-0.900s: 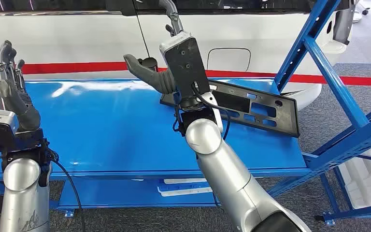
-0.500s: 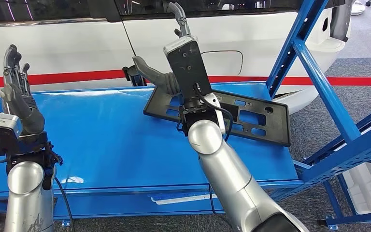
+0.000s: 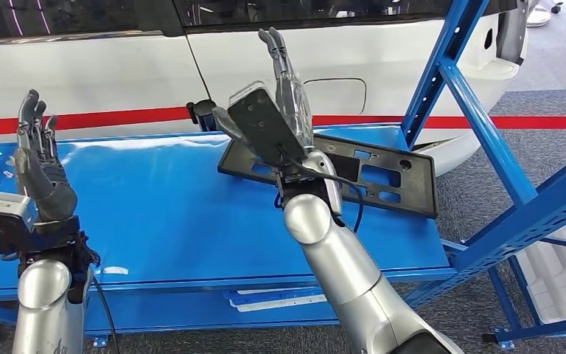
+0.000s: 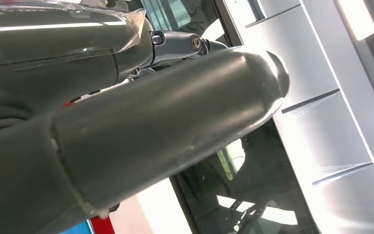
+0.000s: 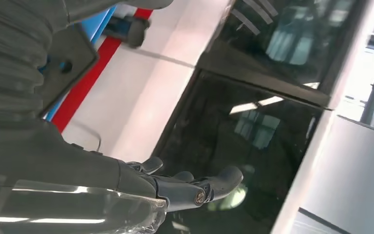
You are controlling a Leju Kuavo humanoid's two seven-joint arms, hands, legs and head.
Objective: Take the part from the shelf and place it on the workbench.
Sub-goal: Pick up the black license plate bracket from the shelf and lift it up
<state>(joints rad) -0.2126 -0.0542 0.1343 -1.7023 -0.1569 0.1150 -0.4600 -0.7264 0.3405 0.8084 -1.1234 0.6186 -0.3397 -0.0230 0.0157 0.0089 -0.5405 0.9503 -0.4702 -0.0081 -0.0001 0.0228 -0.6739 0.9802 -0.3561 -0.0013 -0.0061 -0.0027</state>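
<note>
The part (image 3: 394, 177), a flat black plastic panel with rectangular cut-outs, lies on the blue workbench (image 3: 162, 206), right of centre. My right hand (image 3: 280, 88) is raised over the panel's left end, fingers straight up and apart, thumb (image 3: 225, 122) spread to the side, holding nothing. A corner of the panel (image 5: 70, 61) with a round hole shows beside my right hand (image 5: 175, 187) in the right wrist view. My left hand (image 3: 38, 158) is held up at the bench's left end, fingers spread and empty. In the left wrist view its thick grey thumb (image 4: 151, 126) looms close.
A white vehicle (image 3: 118, 66) with a red stripe stands right behind the bench. Blue shelf-frame uprights and braces (image 3: 479, 125) rise at the right. A small dark fitting (image 3: 203, 112) sits at the bench's back edge. White pieces (image 3: 273, 299) lie on the lower shelf.
The camera has shifted, so the whole scene sits a little differently. My right hand has turned and its fingers have straightened upward. My left hand has stayed raised and open.
</note>
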